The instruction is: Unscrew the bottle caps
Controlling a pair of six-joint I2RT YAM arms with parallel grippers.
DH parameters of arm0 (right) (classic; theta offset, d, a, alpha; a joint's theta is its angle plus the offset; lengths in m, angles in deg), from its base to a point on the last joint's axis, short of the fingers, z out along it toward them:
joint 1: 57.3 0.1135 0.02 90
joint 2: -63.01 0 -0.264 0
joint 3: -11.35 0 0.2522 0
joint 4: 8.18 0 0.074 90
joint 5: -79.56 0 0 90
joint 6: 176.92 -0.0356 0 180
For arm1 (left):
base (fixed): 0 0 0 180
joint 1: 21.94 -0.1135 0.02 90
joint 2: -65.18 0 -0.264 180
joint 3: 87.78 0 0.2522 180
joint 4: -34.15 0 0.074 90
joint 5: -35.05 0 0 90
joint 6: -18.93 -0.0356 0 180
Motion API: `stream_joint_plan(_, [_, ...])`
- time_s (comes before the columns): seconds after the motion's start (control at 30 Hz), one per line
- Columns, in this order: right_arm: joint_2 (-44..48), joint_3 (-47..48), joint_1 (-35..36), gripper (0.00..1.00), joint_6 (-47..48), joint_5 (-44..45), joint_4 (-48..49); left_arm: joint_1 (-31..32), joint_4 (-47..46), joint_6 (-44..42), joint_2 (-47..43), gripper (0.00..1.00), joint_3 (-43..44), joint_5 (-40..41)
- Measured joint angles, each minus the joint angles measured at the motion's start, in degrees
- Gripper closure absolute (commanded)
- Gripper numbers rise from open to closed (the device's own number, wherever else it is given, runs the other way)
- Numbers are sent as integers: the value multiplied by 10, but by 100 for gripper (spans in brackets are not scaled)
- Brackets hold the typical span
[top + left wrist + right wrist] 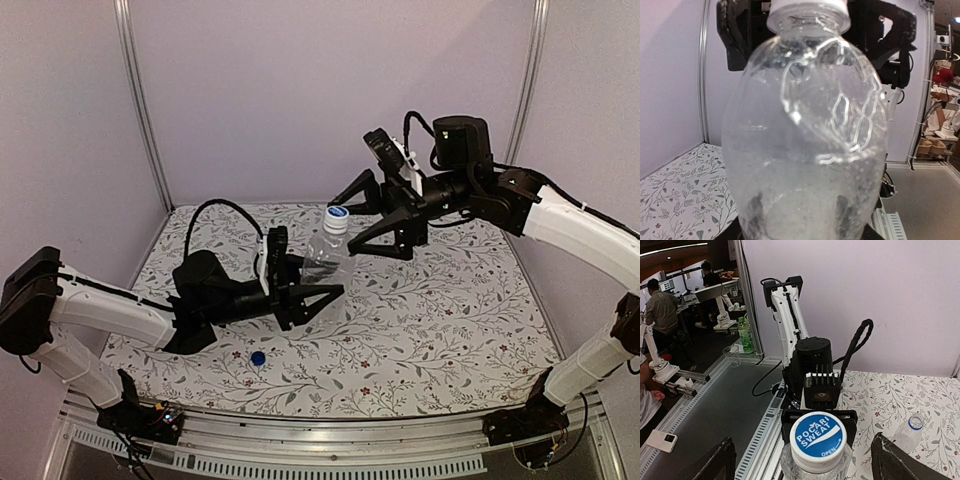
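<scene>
My left gripper [318, 278] is shut on the body of a plain clear bottle [325, 258] and holds it upright above the table. The bottle fills the left wrist view [805, 125], and my fingers [756, 215] show as dark shapes through it. Its whitish cap with a blue top [336, 217] is on the neck and reads "Pocari Sweat" in the right wrist view [818, 439]. My right gripper [342, 226] is open, with one finger [890, 460] on each side of that cap, not touching it. A solid blue cap [258, 357] lies loose on the table. A second clear bottle [907, 432] rests on the table; the top view does not show it.
The floral tablecloth [450, 320] covers the table. Metal frame posts [140, 100] stand at the back corners and a rail [300, 455] runs along the near edge. The left arm's gripper faces the right wrist camera.
</scene>
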State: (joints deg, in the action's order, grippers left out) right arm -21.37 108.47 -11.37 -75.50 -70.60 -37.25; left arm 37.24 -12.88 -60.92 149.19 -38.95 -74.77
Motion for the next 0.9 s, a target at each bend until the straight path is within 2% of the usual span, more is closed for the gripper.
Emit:
stream_joint_plan(0.1, [4,-10,0,2,-19,35,14,-1,3,0,0,54,0,32])
stream_joint_plan(0.37, [25,-16,0,2,-115,201,46,-1,18,0,0,53,0,90])
stream_joint_plan(0.63, [30,0,34,7,-181,360,55,-1,30,-1,0,53,0,135])
stream_joint_plan(0.9, [24,18,52,15,-211,417,55,1,51,-10,0,52,3,168])
